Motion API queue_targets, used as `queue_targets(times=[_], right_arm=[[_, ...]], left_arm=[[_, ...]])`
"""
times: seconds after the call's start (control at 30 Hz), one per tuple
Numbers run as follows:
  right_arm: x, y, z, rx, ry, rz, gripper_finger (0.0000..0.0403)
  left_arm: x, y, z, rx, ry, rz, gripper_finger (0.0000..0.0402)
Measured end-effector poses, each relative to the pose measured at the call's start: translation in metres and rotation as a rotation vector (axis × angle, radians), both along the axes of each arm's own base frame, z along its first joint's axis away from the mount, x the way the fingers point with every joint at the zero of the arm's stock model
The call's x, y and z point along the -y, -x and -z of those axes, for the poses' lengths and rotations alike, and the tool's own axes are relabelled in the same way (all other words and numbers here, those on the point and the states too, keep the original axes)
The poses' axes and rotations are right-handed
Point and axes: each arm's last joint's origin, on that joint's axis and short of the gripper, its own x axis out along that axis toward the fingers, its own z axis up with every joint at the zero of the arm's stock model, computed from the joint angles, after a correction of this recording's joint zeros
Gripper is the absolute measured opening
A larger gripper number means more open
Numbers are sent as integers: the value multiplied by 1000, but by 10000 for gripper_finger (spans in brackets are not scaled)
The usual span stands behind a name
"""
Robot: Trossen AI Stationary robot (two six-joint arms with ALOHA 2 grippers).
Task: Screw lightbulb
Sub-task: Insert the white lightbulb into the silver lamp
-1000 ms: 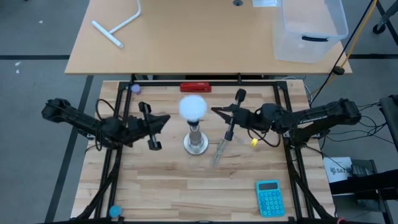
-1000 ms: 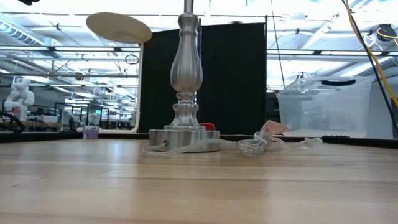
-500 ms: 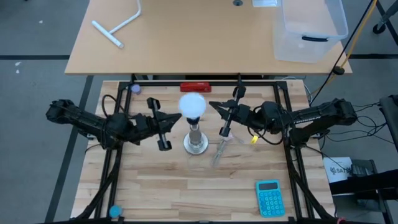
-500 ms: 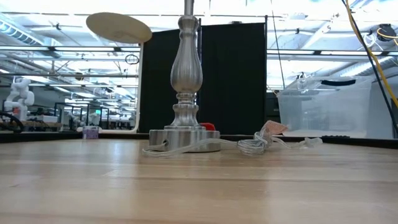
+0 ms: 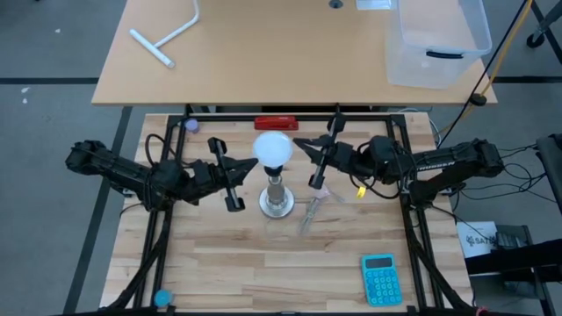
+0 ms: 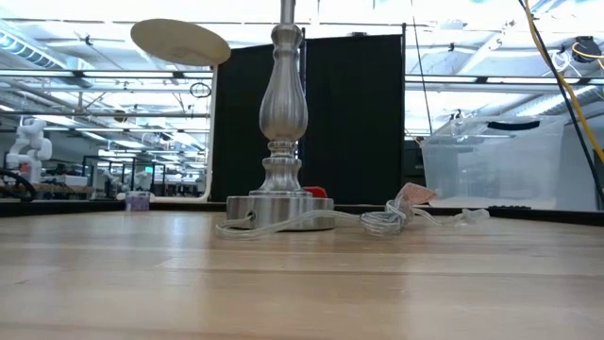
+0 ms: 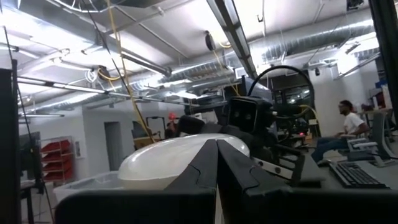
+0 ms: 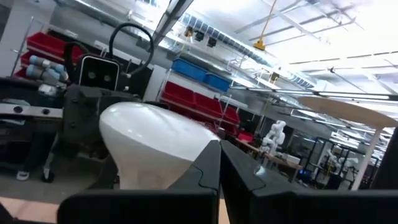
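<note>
The lightbulb (image 5: 272,150) sits just above the centre of the high view, a smooth, matte white dome perched on the lamp stand (image 5: 277,198), whose round, brushed-silver foot rests on the pale, striped butcher-block table (image 5: 263,272). In the low view that stand rises at centre frame as a turned, vase-shaped metal column (image 6: 283,113) on a flat disc base, with a clear, coiled cord (image 6: 382,223) trailing off to the right of it. My left gripper (image 5: 230,174) reaches in from the left of the high view, its dark, angular fingers spread wide and empty, the upper finger just beside the bulb's left flank without closing on it. My right gripper (image 5: 318,158) comes in from the right of the high view, likewise spread wide and holding nothing, close to the bulb's right side. Through my left wrist view the bulb (image 7: 180,163) shows as a broad, glossy white dome behind my own black fingers (image 7: 242,180); through the right wrist view it (image 8: 149,146) appears mushroom-shaped, tapering downward. A translucent plastic piece (image 5: 313,209) lies right of the stand's foot, a small turquoise calculator (image 5: 380,278) sits at lower right, and a flat red bar (image 5: 276,123) lies at the table's upper edge.
</note>
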Motion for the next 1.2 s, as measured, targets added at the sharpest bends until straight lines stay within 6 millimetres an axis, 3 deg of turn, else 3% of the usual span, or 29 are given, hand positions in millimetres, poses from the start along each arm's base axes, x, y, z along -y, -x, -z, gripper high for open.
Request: queue_targets(times=[1.0, 1.2], right_arm=[[-26, -2, 13, -153, 131, -111, 0], [-29, -2, 21, -242, 126, -65, 0]], left_arm=[[-5, 0, 5, -75, 42, -202, 2], [5, 6, 1, -78, -4, -185, 2]])
